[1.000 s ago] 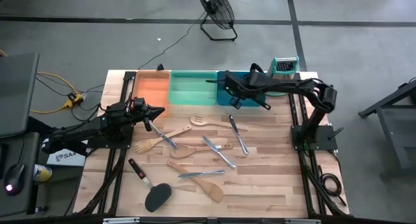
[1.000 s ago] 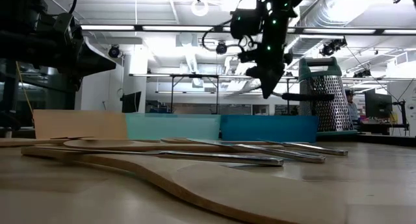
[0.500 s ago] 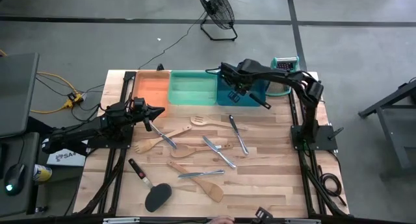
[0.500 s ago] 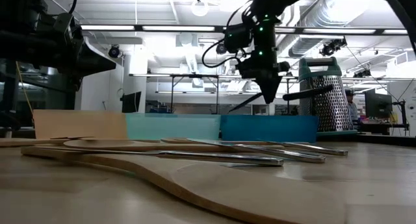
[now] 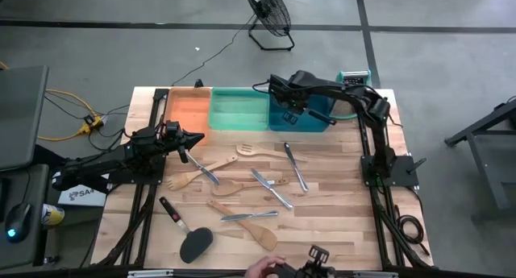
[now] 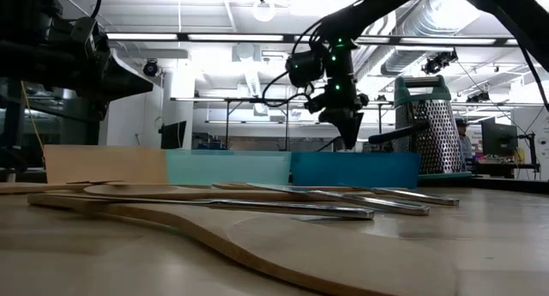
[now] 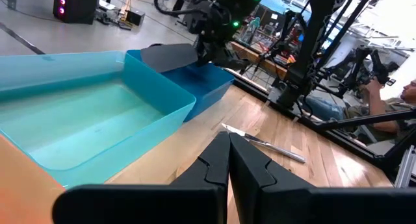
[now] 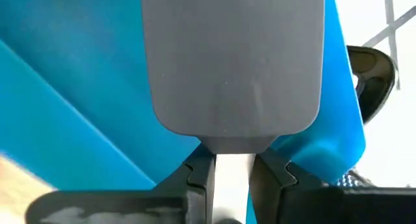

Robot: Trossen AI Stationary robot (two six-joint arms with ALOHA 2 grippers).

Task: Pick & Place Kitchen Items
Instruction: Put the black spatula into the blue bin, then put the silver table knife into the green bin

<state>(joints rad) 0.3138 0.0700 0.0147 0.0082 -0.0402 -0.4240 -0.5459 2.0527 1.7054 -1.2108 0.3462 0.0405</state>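
My right gripper [image 5: 284, 109] hangs over the blue tray [image 5: 313, 122] at the table's far edge, shut on a black long-handled turner [image 6: 396, 134]. The turner's flat blade [image 7: 170, 57] sits just above the tray's inside. My left gripper [image 5: 196, 139] waits shut and empty near the orange tray [image 5: 184, 109]. Several pale wooden spoons and spatulas [image 5: 201, 178], silver cutlery [image 5: 297, 167] and a second black turner [image 5: 187, 236] lie flat on the table's middle. My right gripper pinches the turner between its two fingers at the narrow neck [image 8: 232, 150] just behind the blade [image 8: 231, 62]. The fingers come from above, pointing down. The turner is lifted clear. Its handle sticks out toward the table's right, and the blade dips toward the blue tray.
A green tray [image 5: 239, 109] stands between the orange and blue ones. The steel box grater with its teal top [image 5: 352, 80] stands right of the blue tray. A person's hand [image 5: 264, 268] shows at the table's near edge. Bare wood lies along the right and near sides.
My right gripper has drawn toward the table's far edge and come down over the blue tray, still shut on the turner. The turner has tipped: its blade has sunk toward the tray while the handle points right. A person's hand has come in at the near edge.
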